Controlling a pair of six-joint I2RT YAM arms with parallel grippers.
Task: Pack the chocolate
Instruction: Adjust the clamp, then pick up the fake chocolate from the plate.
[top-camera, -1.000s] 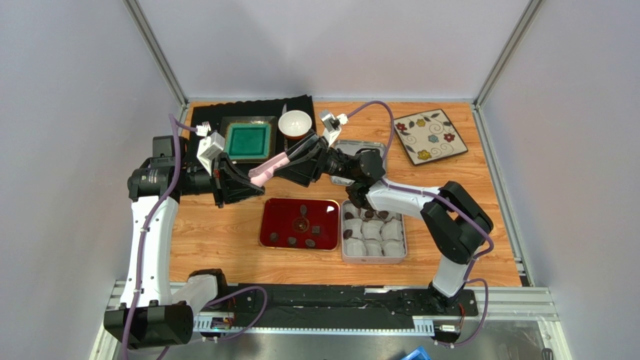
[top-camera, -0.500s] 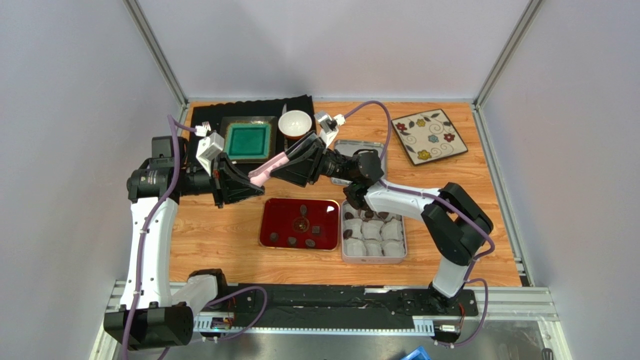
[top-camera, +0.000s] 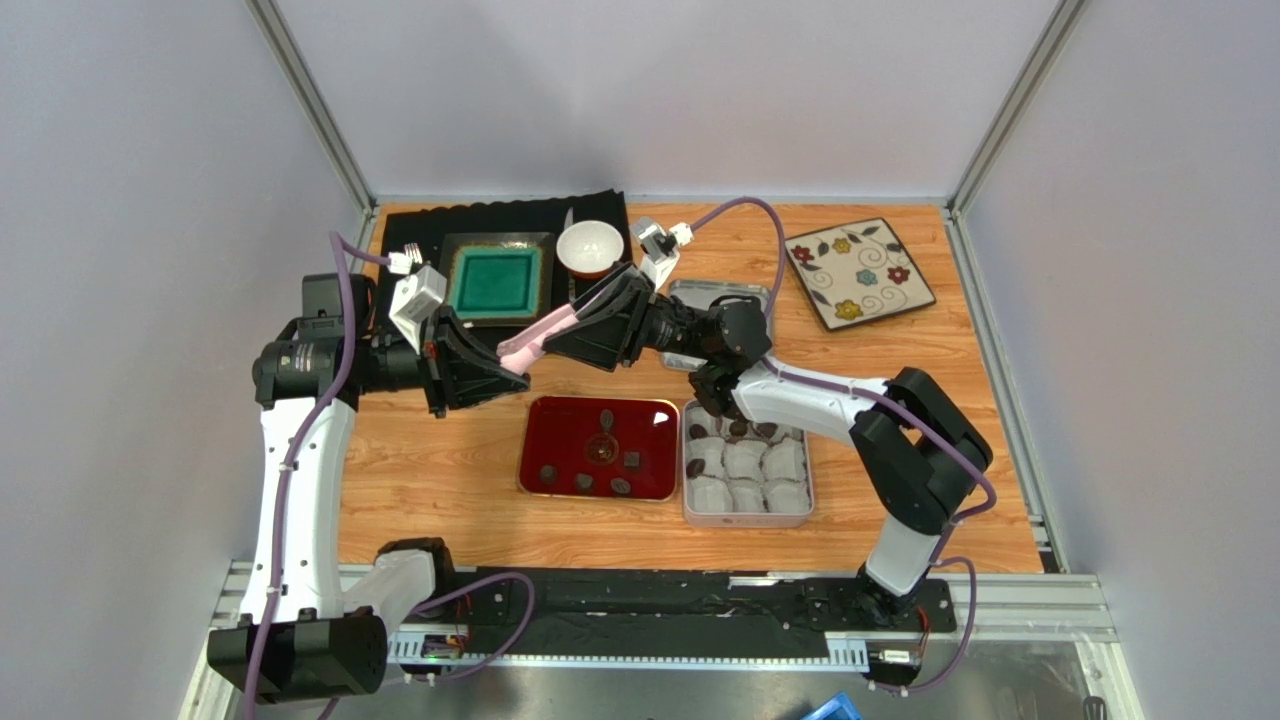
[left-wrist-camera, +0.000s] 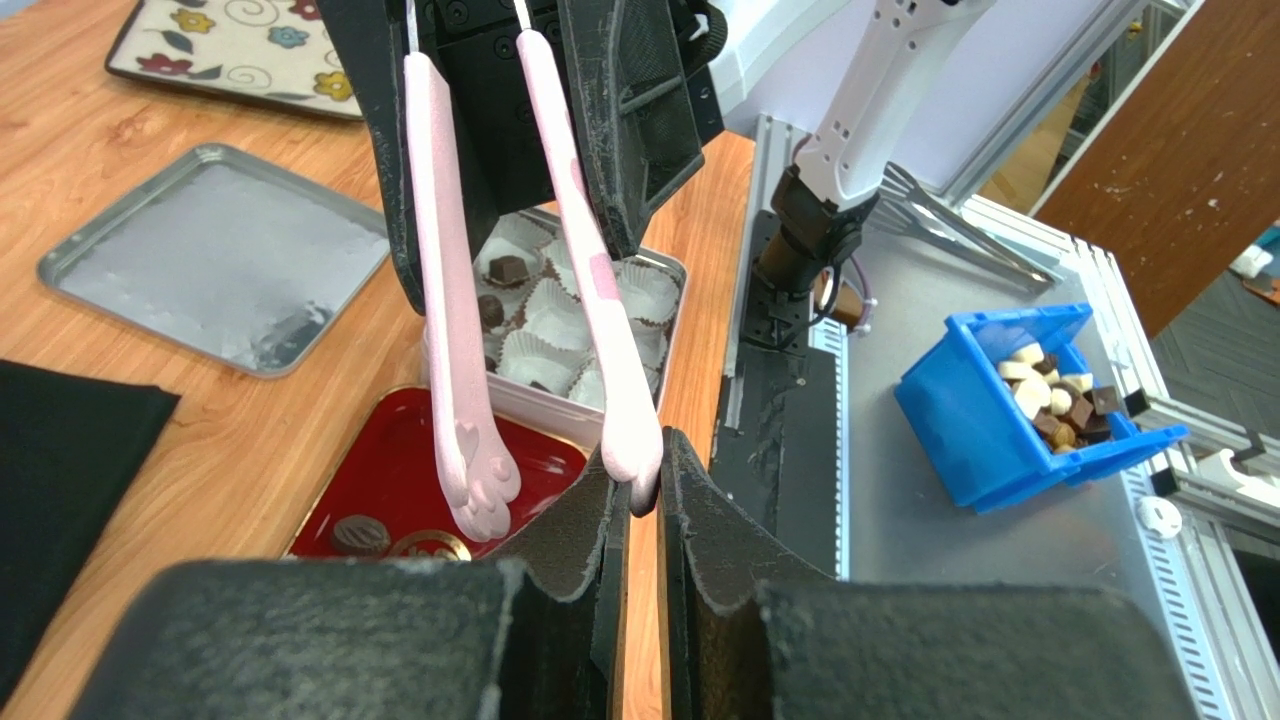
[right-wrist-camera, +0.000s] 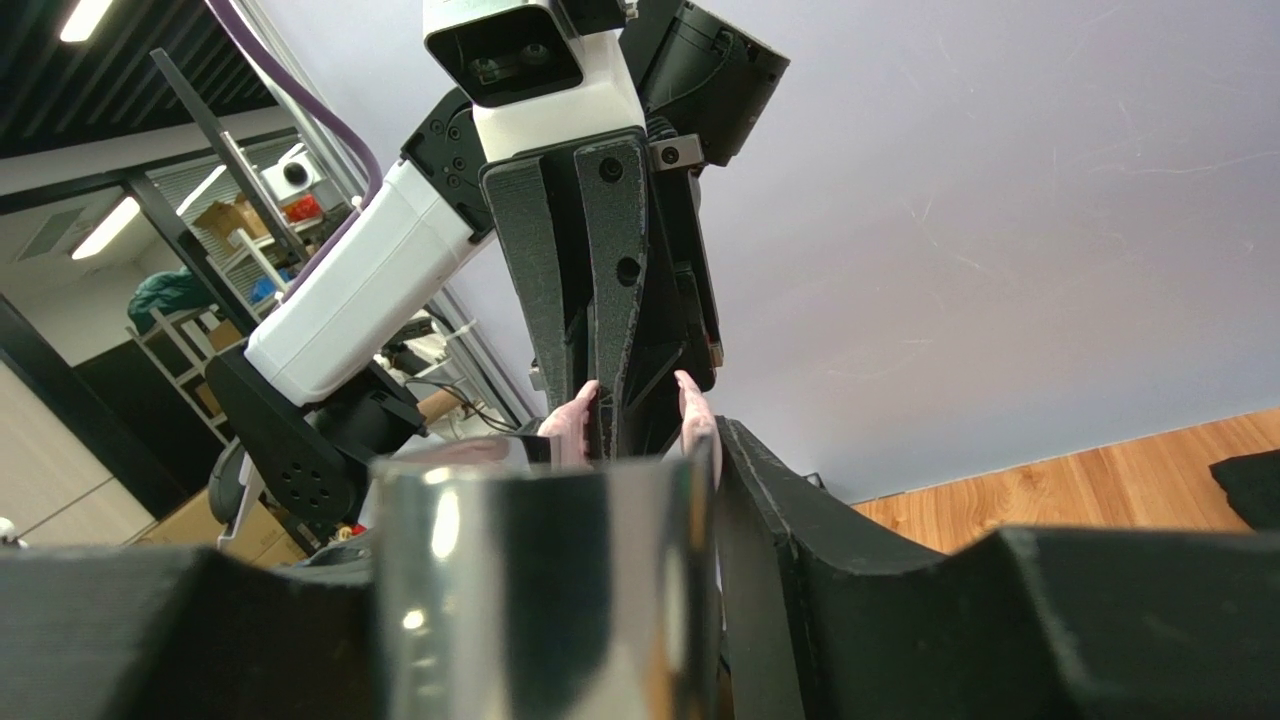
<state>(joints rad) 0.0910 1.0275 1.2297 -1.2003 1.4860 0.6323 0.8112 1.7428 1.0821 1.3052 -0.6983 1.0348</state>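
Midair handover: right gripper (top-camera: 579, 333) has just narrowed onto the tongs' (top-camera: 541, 333) handle end, left gripper (top-camera: 522, 369) pinches one tip; chocolate (top-camera: 606, 446) on the tray (top-camera: 544, 417) waits unpicked.

Two robot arms (top-camera: 286, 480), one pink tongs (top-camera: 534, 338). One red tray (top-camera: 564, 435) at 6 o'clock with about six chocolate pieces (top-camera: 636, 461); one tin (top-camera: 747, 518), roughly nine paper cups (top-camera: 747, 495). One each: lid (left-wrist-camera: 211, 263), floral plate (top-camera: 861, 273), green dish (top-camera: 496, 282), white bowl (top-camera: 591, 245).
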